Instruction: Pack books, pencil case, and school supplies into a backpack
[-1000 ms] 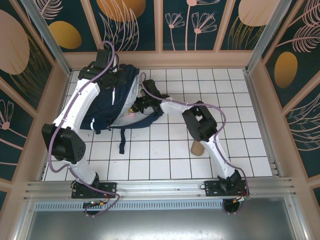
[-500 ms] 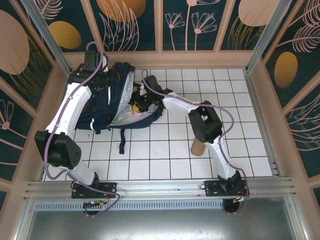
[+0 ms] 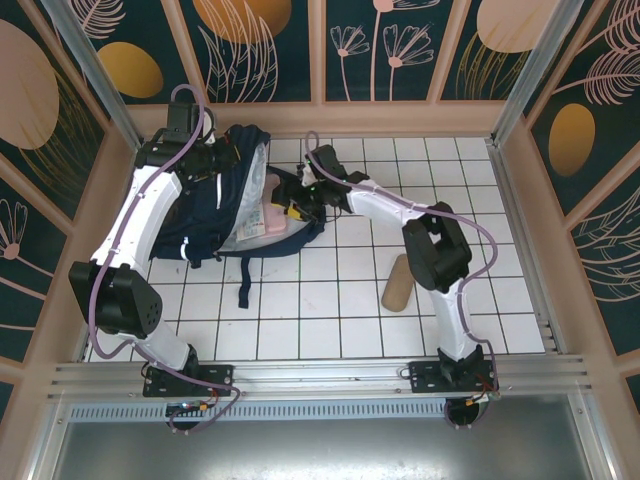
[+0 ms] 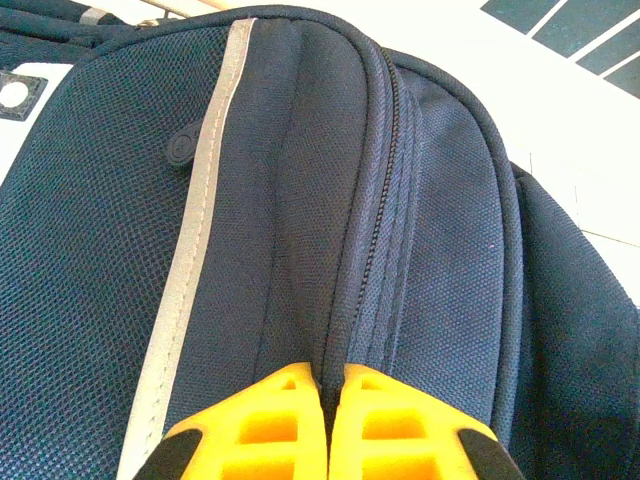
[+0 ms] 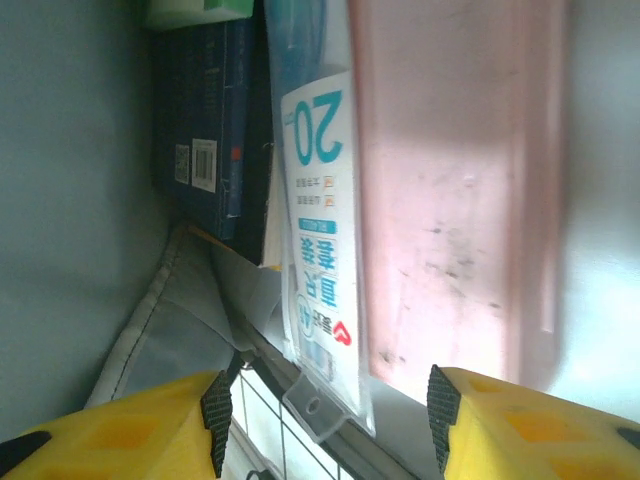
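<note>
i am pinching a ridge of navy fabric beside the zip with my left claw (image 4: 332, 385). its two yellow fingers are pressed together on the cloth, and i am doing this to lift the top panel so the mouth of the backpack (image 3: 205, 225) is gaping toward the other arm. the bag is lying on its side at the far left of the tiled worktop (image 3: 340, 310), with its straps trailing toward me.

my right claw (image 5: 328, 410) is sitting at that mouth and looking straight in. its fingers are standing apart with nothing clamped between them, so i am reading it as empty. the clear hang tab of the packet is lying in the gap, apparently untouched.

the contents are stacking flat against the pale grey lining (image 5: 70, 200), which i judge is why they are lying side by side like pages, leaving room for more.

counting what i am seeing inside:
- one pink pencil case (image 5: 450, 200), on the right
- one white-and-blue packet (image 5: 315, 250), overlapping the case's edge
- one navy book (image 5: 205, 150) with a barcode label, behind the packet
- one pale green piece (image 5: 195, 10), at the top edge

a thin yellowish edge is peeking out under the navy book. i cannot tell whether it is another book.

outside the bag, one tan cylinder (image 3: 397, 283) is lying on the worktop near my right arm, well apart from the bag.
</note>
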You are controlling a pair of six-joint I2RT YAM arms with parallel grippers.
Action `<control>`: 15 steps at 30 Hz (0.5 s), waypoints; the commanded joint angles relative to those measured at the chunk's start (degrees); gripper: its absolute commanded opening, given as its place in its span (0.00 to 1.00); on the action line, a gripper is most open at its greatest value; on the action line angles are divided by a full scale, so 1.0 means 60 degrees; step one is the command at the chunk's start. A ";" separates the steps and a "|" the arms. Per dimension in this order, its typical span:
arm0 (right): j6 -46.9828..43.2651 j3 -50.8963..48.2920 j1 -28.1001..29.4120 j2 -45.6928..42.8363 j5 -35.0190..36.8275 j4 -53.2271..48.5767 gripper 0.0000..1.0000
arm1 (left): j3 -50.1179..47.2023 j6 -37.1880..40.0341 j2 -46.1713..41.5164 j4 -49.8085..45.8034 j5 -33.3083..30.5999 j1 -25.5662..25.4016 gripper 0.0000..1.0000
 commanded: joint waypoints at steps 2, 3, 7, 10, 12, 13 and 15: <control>-0.0439 -0.0799 -0.0269 -0.0759 0.0376 0.0145 0.56 | -0.0016 -0.0126 -0.0509 0.0751 0.0201 0.0104 0.05; -0.0594 -0.0941 -0.0329 -0.0938 0.0557 0.0044 0.56 | -0.0066 -0.0115 -0.0520 0.0739 0.0217 0.0108 0.05; -0.1038 -0.1670 -0.0664 -0.1867 0.1822 -0.0862 0.58 | -0.0371 -0.0093 -0.0575 0.0810 0.0288 0.0122 0.03; -0.1050 -0.2644 -0.0928 -0.2874 0.3122 -0.1523 0.61 | -0.0609 -0.0111 -0.0612 0.0947 0.0406 0.0118 0.02; -0.0974 -0.3329 -0.0958 -0.3586 0.4028 -0.1977 0.64 | -0.0684 -0.0113 -0.0623 0.1040 0.0496 0.0125 0.01; -0.0931 -0.3682 -0.0957 -0.3973 0.4491 -0.2209 0.66 | -0.0711 -0.0096 -0.0621 0.1057 0.0527 0.0120 0.00; -0.0807 -0.4234 -0.0958 -0.4610 0.5344 -0.2742 0.72 | -0.0709 -0.0050 -0.0589 0.1087 0.0582 0.0127 0.00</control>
